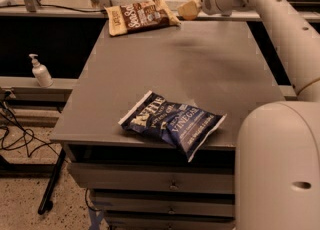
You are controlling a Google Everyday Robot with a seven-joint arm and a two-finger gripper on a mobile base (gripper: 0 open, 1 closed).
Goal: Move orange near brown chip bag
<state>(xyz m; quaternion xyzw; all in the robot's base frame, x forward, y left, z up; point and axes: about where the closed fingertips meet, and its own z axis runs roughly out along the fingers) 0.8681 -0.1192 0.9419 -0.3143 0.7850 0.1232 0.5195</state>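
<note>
The brown chip bag (141,16) lies flat at the table's far edge, left of centre, with white lettering and a yellowish end. My gripper (192,8) hovers just right of the bag's right end, at the far edge of the table. It is shut on the orange (187,11), which shows only as a small pale orange lump at the gripper's tip, well above the surface. The arm reaches in from the upper right.
A dark blue chip bag (173,123) lies near the front edge of the grey table (215,69). Drawers sit under the table. A white pump bottle (40,72) stands on a low shelf at left. My white upper arm fills the lower right.
</note>
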